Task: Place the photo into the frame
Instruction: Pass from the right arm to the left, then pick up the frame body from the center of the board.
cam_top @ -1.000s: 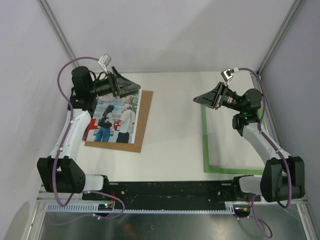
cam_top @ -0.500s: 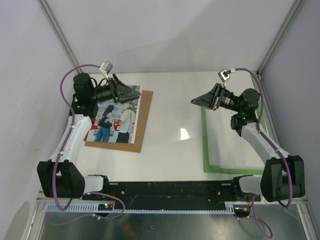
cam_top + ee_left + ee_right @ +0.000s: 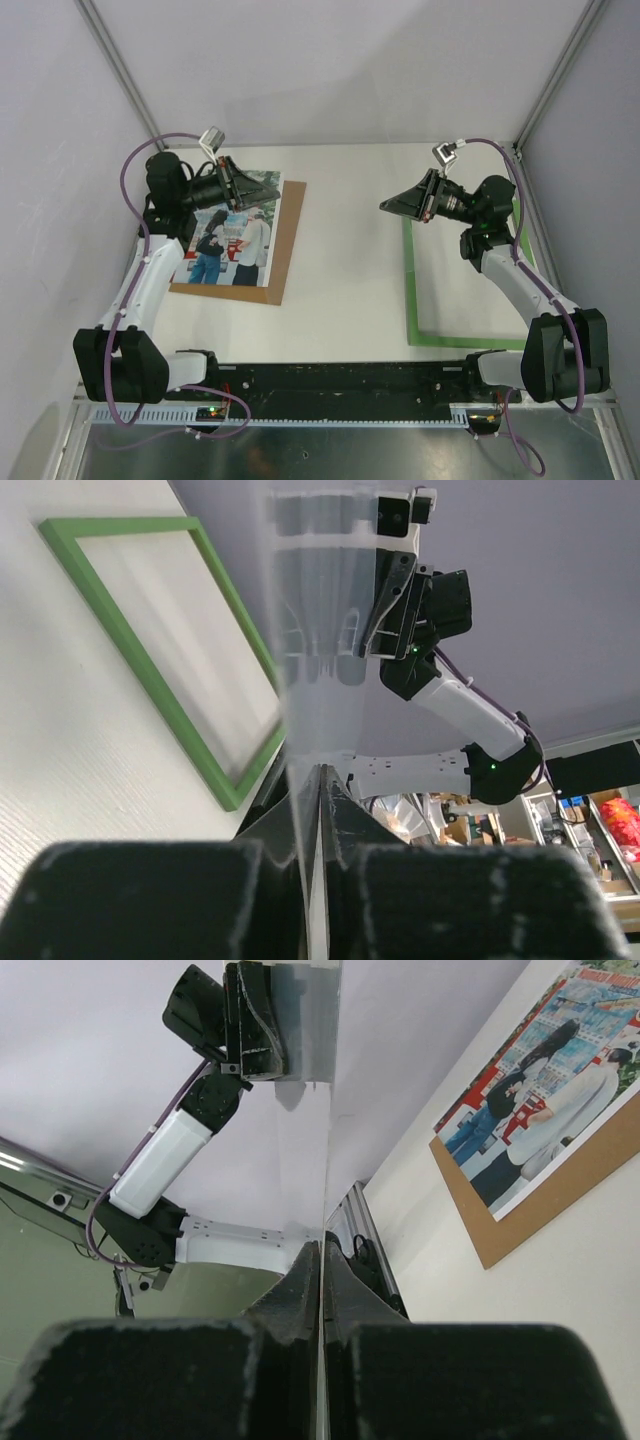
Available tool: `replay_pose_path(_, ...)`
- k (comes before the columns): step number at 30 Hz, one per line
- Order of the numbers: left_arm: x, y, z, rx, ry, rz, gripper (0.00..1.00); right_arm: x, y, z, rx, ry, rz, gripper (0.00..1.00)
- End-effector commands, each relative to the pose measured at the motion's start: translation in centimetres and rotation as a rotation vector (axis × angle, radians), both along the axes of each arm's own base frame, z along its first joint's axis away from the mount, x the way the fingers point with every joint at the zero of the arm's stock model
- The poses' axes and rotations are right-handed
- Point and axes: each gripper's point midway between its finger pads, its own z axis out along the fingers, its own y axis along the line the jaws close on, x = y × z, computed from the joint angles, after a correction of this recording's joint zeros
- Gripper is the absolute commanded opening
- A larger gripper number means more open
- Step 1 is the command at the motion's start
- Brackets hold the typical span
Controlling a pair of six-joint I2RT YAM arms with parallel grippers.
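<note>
The photo (image 3: pixel 228 243) lies flat on a brown backing board (image 3: pixel 285 250) at the left; the right wrist view also shows the photo (image 3: pixel 545 1080). The green frame (image 3: pixel 410 290) lies on the table at the right, partly under the right arm, and the left wrist view shows the frame (image 3: pixel 150 660) too. A clear pane (image 3: pixel 310 660) hangs edge-on in the air between the arms. My left gripper (image 3: pixel 272 187) is shut on one edge. My right gripper (image 3: pixel 385 206) is shut on the opposite edge of the clear pane (image 3: pixel 300 1160). From above the pane barely shows.
The white table (image 3: pixel 340 290) is walled by grey panels at the back and sides. A black rail (image 3: pixel 340 380) carrying both arm bases runs along the near edge. Cables loop over each wrist.
My left gripper has closed from open onto the pane's edge and shifted slightly toward the near edge. My right gripper has drifted a little left and toward the near edge, still shut on the pane.
</note>
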Motion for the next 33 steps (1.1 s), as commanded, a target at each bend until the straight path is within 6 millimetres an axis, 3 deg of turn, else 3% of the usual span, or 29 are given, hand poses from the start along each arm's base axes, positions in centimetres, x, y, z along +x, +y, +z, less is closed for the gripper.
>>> replay_pose_path(1, -1.0, 0.0, 1.0, -0.006, -0.062, -0.022, 0.02, 0.2, 0.2, 1.4, -0.003, -0.073, 0.007, 0.00)
replay_pose_path(3, -0.8, 0.0, 0.9, -0.003, -0.067, -0.010, 0.01, 0.5, 0.2, 0.9, -0.012, -0.051, -0.001, 0.04)
replay_pose_path(8, 0.0, 0.3, 0.5, 0.005, -0.069, 0.049, 0.00, 3.0, -1.8, -3.0, -0.109, 0.062, -0.136, 0.56)
replay_pose_path(12, 1.3, 0.7, -0.4, 0.013, -0.050, 0.105, 0.00, 4.7, -4.7, -7.9, -0.261, 0.169, -0.298, 0.72)
replay_pose_path(16, 2.6, 1.2, -1.5, 0.030, -0.034, 0.170, 0.00, 5.4, -8.1, -12.7, -0.447, 0.295, -0.487, 0.77)
replay_pose_path(23, 5.1, 2.8, -2.5, 0.076, -0.027, 0.323, 0.00, 4.0, -12.3, -19.5, -0.766, 0.493, -0.686, 0.76)
replay_pose_path(30, 7.3, 5.0, -2.2, 0.138, -0.045, 0.513, 0.00, 1.8, -12.6, -23.7, -1.096, 0.501, -0.747, 0.73)
replay_pose_path(33, 8.4, 7.6, -1.7, 0.170, -0.040, 0.643, 0.00, 0.9, -12.6, -25.4, -1.230, 0.493, -0.765, 0.70)
